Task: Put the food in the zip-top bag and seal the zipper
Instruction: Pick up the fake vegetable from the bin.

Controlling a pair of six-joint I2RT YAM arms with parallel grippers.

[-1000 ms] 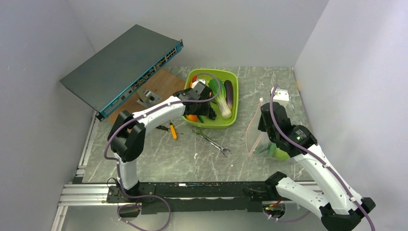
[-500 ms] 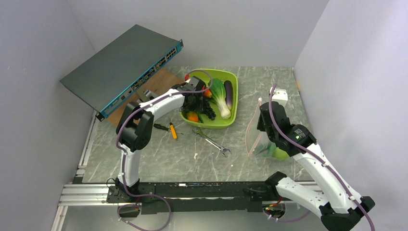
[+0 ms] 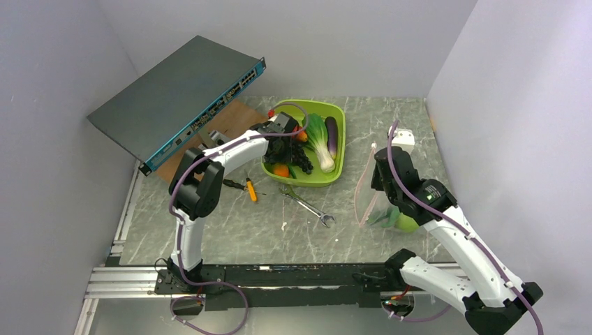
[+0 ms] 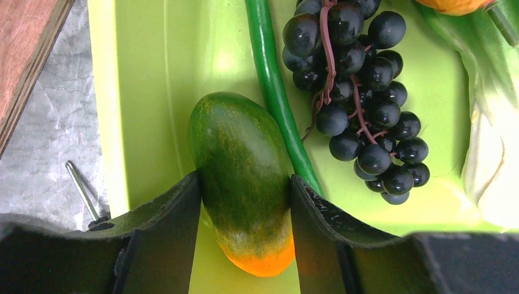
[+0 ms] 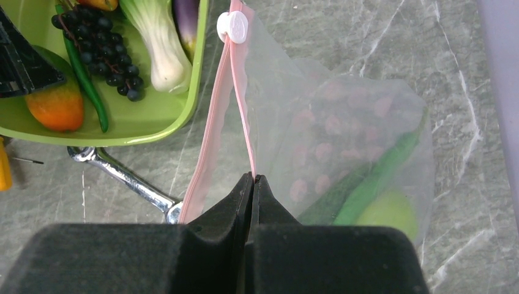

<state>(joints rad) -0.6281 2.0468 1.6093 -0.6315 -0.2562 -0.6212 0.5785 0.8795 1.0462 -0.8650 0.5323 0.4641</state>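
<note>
My left gripper (image 4: 245, 208) is down in the lime-green tub (image 4: 159, 79), its jaws pressed on both sides of a green fruit with an orange end (image 4: 242, 165). Dark grapes (image 4: 358, 92), a thin green pod (image 4: 275, 92) and bok choy (image 4: 489, 153) lie beside it. My right gripper (image 5: 252, 179) is shut on the pink zipper (image 5: 242, 104) of the clear bag (image 5: 343, 141) and holds its mouth open. A round green fruit (image 5: 382, 214) and a cucumber (image 5: 367, 184) lie inside the bag. In the top view the left gripper (image 3: 283, 155) is in the tub and the right gripper (image 3: 377, 183) is at the bag (image 3: 368, 199).
A silver wrench (image 3: 307, 204) and an orange-handled tool (image 3: 250, 188) lie in front of the tub (image 3: 340, 112). A tilted network switch (image 3: 178, 98) and a wooden board (image 3: 234, 120) stand at the back left. Eggplant (image 5: 186, 21) lies in the tub's right side.
My left arm has swung back and to the left, and its gripper has come down around the green-and-orange fruit in the tub. My right gripper has shifted slightly with the bag.
</note>
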